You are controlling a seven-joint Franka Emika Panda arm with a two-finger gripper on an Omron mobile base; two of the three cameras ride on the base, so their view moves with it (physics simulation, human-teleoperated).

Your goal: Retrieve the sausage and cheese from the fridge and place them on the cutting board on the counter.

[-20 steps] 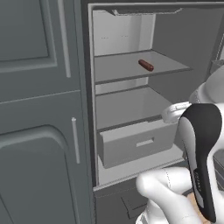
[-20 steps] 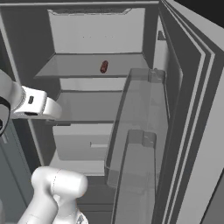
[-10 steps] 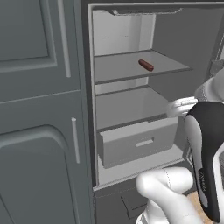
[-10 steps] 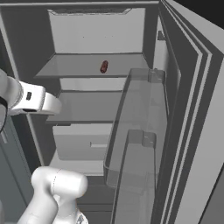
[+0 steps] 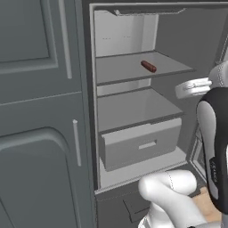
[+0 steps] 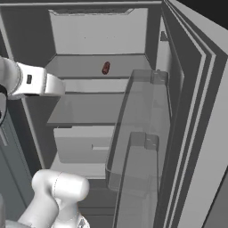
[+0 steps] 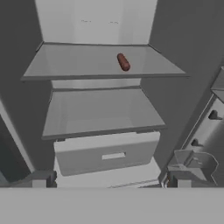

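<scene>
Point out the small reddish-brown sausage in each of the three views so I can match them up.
Left base view: the small reddish-brown sausage lies right of centre on the fridge's upper shelf.
Right base view: upper middle of the picture, on that shelf.
Hand view: upper centre, on that shelf.
Shared landmark: the pale grey drawer two levels below.

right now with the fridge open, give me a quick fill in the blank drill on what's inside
1. The sausage lies on the ____ shelf of the fridge.
2. The fridge door stands ____.
3. The shelf right under the sausage's shelf carries ____.
4. Below that shelf sits a pale grey ____.

Missing words: top; open; nothing; drawer
</scene>
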